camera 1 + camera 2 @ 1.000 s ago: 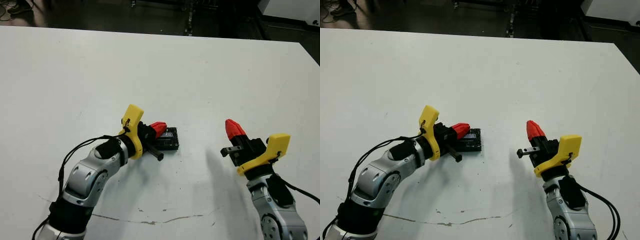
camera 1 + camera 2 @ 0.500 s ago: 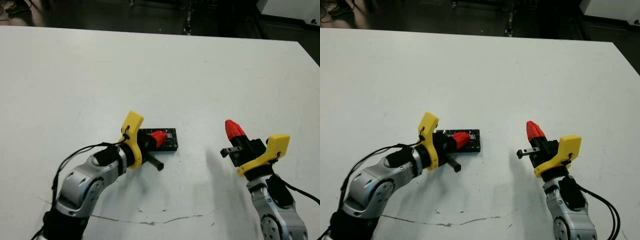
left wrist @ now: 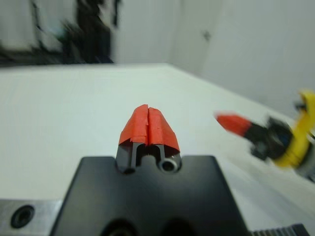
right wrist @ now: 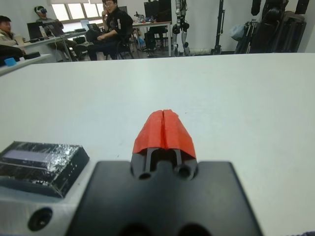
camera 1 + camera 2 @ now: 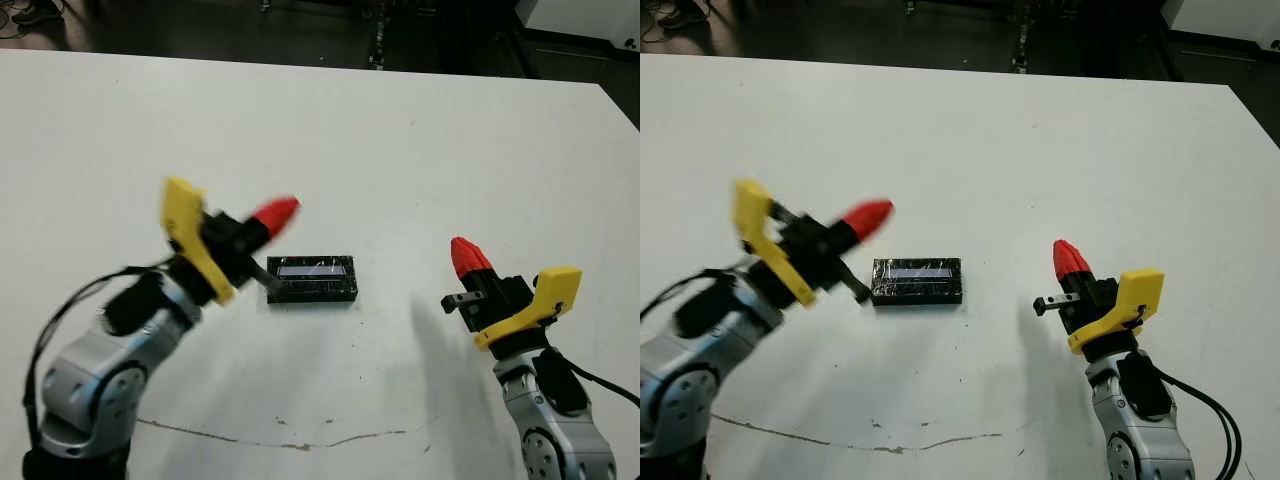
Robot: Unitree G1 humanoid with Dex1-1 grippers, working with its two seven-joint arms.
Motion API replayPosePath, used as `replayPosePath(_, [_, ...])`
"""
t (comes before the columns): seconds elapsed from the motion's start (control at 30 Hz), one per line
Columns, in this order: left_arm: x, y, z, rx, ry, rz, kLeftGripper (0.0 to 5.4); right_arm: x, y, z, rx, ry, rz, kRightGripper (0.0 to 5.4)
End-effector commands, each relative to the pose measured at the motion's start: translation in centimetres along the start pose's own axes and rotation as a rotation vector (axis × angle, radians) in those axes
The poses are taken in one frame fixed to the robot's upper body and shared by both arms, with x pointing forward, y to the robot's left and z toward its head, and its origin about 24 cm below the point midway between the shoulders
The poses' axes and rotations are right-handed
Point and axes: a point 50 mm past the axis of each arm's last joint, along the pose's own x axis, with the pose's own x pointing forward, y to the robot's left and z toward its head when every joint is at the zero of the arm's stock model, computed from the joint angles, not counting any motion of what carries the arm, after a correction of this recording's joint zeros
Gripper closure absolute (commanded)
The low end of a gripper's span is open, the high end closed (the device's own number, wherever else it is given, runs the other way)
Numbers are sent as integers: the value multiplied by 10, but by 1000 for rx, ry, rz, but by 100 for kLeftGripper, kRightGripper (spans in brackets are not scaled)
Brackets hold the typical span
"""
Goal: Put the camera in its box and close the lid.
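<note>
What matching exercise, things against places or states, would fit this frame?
Things:
1. lid
2. left gripper
3. right gripper
4. table

States:
A. shut, raised to the robot's left of the box
B. white, carrying a thin dark crack near its front edge
C. black and glossy, lying flat
D. shut, to the robot's right of the box

Pairs: 1-C, 2-A, 3-D, 4-B

A glossy black closed box with a crinkled, pale reflective stripe lies on a white table [image 5: 400, 150]. Both grippers beside the box have red fingers [image 4: 164, 131], yellow brackets [image 5: 530, 305] and black bodies.
</note>
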Motion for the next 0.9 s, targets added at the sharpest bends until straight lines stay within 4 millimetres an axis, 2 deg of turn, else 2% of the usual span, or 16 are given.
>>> replayPosePath(0.03, [-2,16,4,69,-84,116,538,1,-7,4,-7,-12,-7,540])
replayPosePath(0.2, [-10,35,-4,240,-190,292,538,6,-10,13,-25,-65,-26,540])
replayPosePath(0.3, [-17,44,-17,352,-239,373,538,9,-10,18,-25,-89,-41,540])
replayPosePath(0.4, [-26,50,-33,392,-229,440,538,13,-10,23,-28,-119,-55,540])
replayPosePath(0.67, [-39,47,-68,392,-214,528,538,17,-7,27,-48,-159,-80,540])
replayPosePath(0.9, [-37,41,-78,378,-191,514,538,17,-7,26,-49,-158,-79,540])
